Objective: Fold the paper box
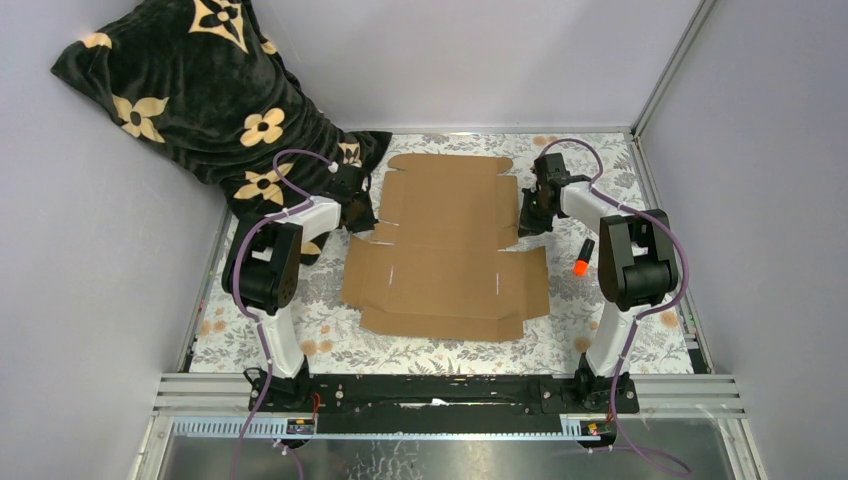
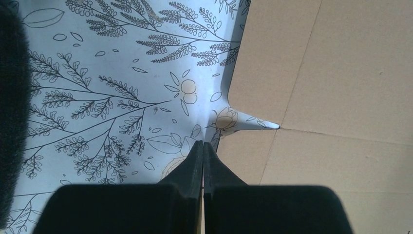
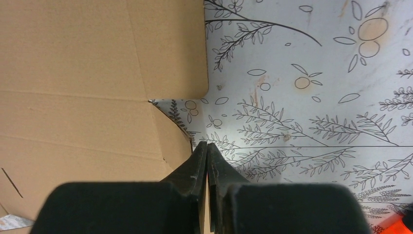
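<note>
Closed left pincer (image 2: 202, 144) and right pincer (image 3: 207, 145) perhaps touch flat paper box (image 1: 445, 250).

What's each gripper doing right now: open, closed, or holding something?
Left gripper: closed, nothing held, tips beside the paper box edge.
Right gripper: closed at the box's edge; any grip cannot be told.

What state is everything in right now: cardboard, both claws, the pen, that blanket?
paper box: unfolded, lying flat.
left gripper: shut, tips at the box's left edge.
right gripper: shut, tips at the box's right edge.
marker: lying loose, right of the box.
blanket: bunched up, far left corner.
</note>
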You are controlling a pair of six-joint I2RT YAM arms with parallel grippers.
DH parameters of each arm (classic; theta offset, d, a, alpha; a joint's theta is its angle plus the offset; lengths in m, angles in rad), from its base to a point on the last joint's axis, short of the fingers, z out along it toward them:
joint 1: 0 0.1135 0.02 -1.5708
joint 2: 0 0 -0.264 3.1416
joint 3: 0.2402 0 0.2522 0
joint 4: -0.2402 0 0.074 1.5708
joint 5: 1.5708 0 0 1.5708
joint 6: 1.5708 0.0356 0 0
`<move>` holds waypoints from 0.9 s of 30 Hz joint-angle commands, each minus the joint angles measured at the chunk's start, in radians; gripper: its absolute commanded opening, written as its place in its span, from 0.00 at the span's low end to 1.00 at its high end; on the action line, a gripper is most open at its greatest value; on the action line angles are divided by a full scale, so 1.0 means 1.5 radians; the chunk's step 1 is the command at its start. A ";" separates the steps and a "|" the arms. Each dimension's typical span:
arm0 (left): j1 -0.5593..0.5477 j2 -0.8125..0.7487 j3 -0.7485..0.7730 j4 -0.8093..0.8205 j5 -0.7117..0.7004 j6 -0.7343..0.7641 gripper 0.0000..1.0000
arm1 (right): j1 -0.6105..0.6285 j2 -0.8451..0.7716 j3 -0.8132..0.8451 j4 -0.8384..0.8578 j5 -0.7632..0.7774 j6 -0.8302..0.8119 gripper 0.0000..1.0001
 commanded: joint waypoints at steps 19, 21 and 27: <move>-0.038 -0.028 0.040 0.023 0.027 -0.018 0.00 | 0.041 -0.024 0.051 -0.030 -0.023 -0.010 0.06; -0.046 -0.023 0.045 0.023 0.026 -0.020 0.00 | 0.043 -0.023 0.054 -0.029 -0.022 -0.011 0.06; -0.069 -0.013 0.066 0.018 0.019 -0.025 0.00 | 0.052 -0.016 0.059 -0.027 -0.024 -0.009 0.05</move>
